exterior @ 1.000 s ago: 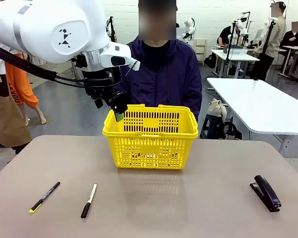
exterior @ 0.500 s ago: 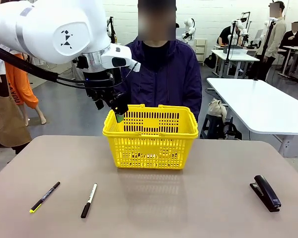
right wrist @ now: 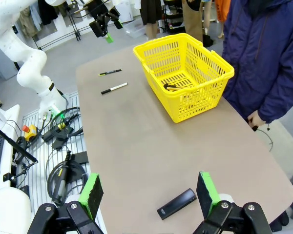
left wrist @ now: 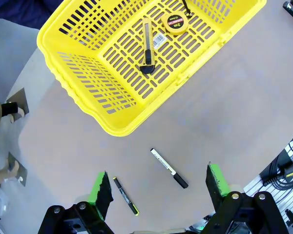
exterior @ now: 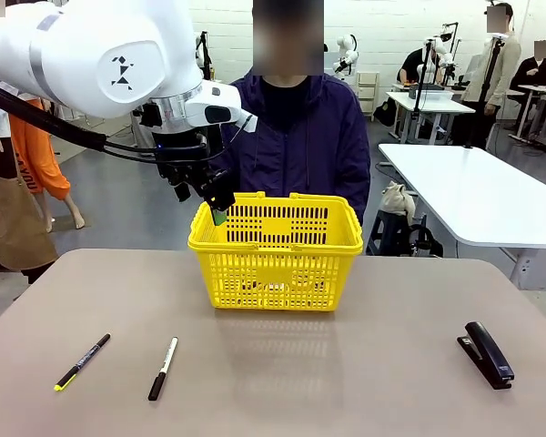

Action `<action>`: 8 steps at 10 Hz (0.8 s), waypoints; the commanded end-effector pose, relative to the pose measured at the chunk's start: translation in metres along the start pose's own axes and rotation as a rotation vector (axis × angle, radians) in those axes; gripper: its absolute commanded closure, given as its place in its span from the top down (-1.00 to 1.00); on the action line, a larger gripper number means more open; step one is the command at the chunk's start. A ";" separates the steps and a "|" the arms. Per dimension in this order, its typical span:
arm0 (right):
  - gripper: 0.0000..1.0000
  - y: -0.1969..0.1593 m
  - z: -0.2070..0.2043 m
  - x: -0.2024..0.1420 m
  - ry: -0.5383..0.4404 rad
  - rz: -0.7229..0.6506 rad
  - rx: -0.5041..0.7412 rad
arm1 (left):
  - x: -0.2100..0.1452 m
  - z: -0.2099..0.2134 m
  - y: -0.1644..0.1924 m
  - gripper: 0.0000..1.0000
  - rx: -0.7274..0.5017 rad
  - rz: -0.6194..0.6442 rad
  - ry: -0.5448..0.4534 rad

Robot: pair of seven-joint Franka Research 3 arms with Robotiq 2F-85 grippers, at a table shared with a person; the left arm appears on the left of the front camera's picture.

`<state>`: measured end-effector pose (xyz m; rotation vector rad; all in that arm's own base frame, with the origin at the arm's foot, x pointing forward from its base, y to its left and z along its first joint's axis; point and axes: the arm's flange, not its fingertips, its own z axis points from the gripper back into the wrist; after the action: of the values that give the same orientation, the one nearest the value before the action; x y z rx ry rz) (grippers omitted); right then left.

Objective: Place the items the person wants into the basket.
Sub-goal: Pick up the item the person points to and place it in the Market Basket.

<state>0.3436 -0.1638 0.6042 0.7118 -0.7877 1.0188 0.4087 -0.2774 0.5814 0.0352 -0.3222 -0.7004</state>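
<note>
My left tool [left wrist: 157, 184] hangs wide open and empty, high up by the left rim of the yellow basket [left wrist: 112, 127]. My right tool [right wrist: 149, 191] is open too, over the table's [exterior: 346, 391] far right end, with the black stapler [right wrist: 176, 203] below it.

In the basket, the tape measure [left wrist: 175, 22] and the utility knife [left wrist: 147, 46] are lying on the slotted floor. Out on the table, well short of the basket, is the slim marker [left wrist: 125, 196] with its yellow-green end, and the white-and-black pen [left wrist: 169, 168] lies just beside it.

I reckon that marker is light and stiff, with a smooth barrel that will roll if nudged. It's best pinched across mid-barrel, pads square to it and right down at the table top.

A thin dark strand by the tape measure is cut off at the picture's edge, so I can't tell what it is. From the front, the lattice blurs the contents and the basket hides the person's [exterior: 291, 137] hands.
</note>
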 end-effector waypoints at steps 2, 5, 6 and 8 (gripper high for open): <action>1.00 -0.001 0.002 0.000 -0.008 0.012 0.009 | -0.022 0.023 0.013 1.00 -0.136 -0.044 -0.026; 1.00 -0.001 0.002 0.000 -0.008 0.012 0.009 | -0.093 0.105 0.094 1.00 -0.500 -0.243 -0.151; 1.00 -0.001 0.002 0.000 -0.008 0.012 0.009 | -0.118 0.121 0.111 1.00 -0.531 -0.261 -0.207; 1.00 -0.001 0.002 0.000 -0.008 0.012 0.009 | -0.172 0.152 0.160 1.00 -0.487 -0.298 -0.308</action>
<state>0.3434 -0.1644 0.6041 0.7117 -0.7882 1.0179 0.3301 -0.0424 0.7008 -0.5310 -0.4123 -1.0630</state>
